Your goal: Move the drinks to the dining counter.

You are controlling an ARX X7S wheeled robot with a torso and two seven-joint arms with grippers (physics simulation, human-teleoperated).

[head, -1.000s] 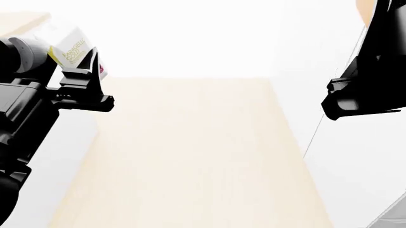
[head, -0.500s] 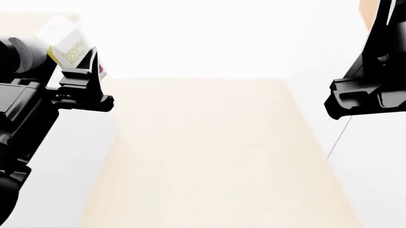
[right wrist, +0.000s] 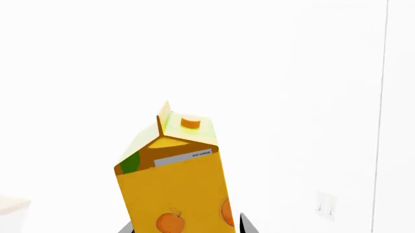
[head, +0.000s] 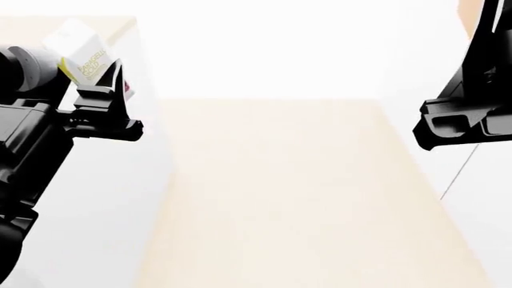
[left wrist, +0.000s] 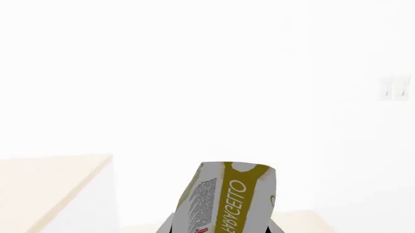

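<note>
Left gripper (head: 120, 99) clamped on the small white carton (left wrist: 227, 199), which projects beyond its fingertips, tilted. Right gripper (head: 448, 129) closed around the yellow-orange juice carton (right wrist: 175, 184), gable and orange cap (right wrist: 190, 123) outermost. Between and below both grippers lies a pale cream floor strip (head: 304, 198), flanked by white surfaces.

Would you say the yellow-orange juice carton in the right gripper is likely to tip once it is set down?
Probably somewhat: the juice carton looks tall for its narrow body, so a nudge near its gable top could topple it. Its flat sides suggest it will not roll. The smooth printed faces may be a little slippery.
</note>
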